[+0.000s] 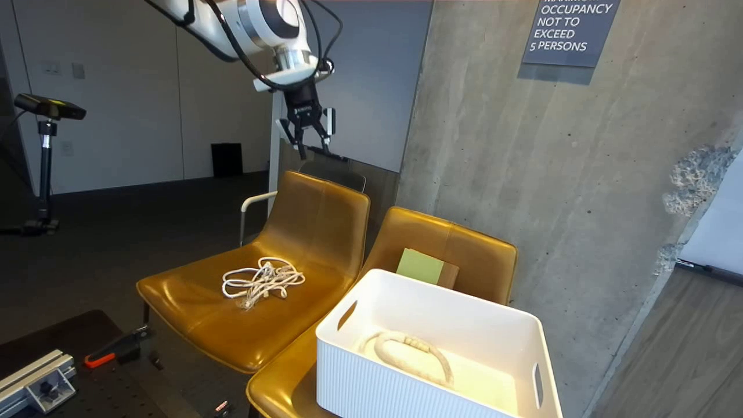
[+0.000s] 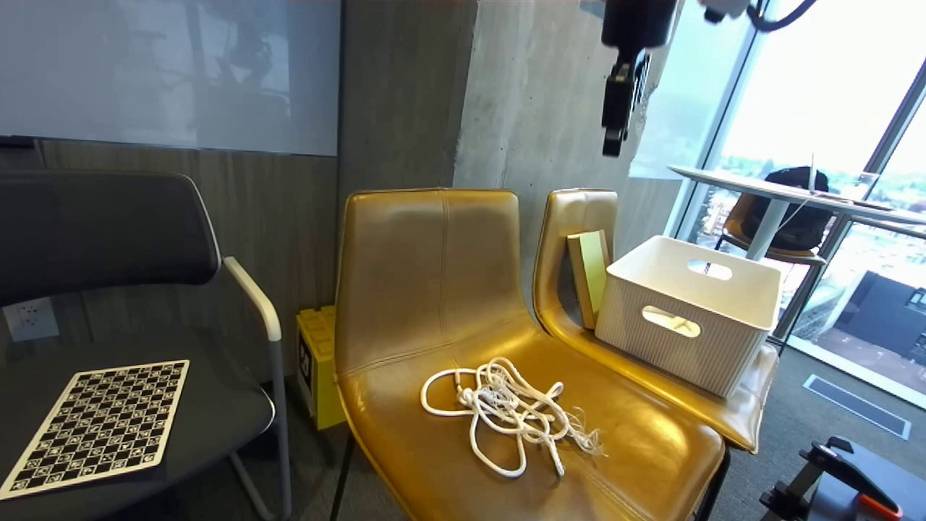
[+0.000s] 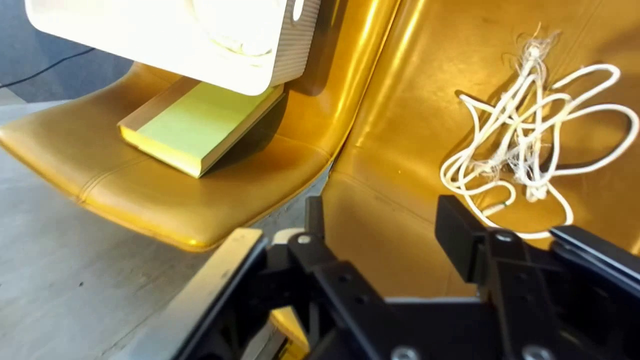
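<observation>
Frayed fibrous rope [image 2: 499,394], glossy leather-like chair [image 2: 434,282]

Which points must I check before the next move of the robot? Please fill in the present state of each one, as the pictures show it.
1. Black two-fingered pincer open, holding nothing: ok.
2. Thin white cord wholly on a golden-brown leather chair: ok.
3. Cord untangled: not ok; its loops cross and some strands are frayed.
4. White ribbed plastic box open side up on a second golden-brown leather chair: ok.
5. Box empty: not ok; a thick beige rope loop lies inside.
6. Rectangular green-and-brown block apart from the box: cannot tell; the box hides part of it.
</observation>
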`<move>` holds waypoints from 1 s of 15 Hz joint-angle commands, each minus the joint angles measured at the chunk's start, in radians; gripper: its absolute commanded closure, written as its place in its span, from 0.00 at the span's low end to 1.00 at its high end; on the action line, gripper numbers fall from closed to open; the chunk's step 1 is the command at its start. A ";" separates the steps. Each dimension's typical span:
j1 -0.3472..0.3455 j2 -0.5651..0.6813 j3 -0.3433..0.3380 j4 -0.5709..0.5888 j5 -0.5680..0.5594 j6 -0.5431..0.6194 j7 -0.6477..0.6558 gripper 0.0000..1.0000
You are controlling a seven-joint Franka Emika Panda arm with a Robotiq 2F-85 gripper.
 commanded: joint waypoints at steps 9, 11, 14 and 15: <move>-0.028 0.193 -0.017 -0.452 0.040 0.481 0.111 0.00; -0.019 0.220 -0.015 -0.454 0.050 0.526 0.119 0.00; -0.011 0.231 -0.008 -0.432 0.080 0.560 0.116 0.00; -0.008 0.232 -0.005 -0.425 0.093 0.566 0.115 0.00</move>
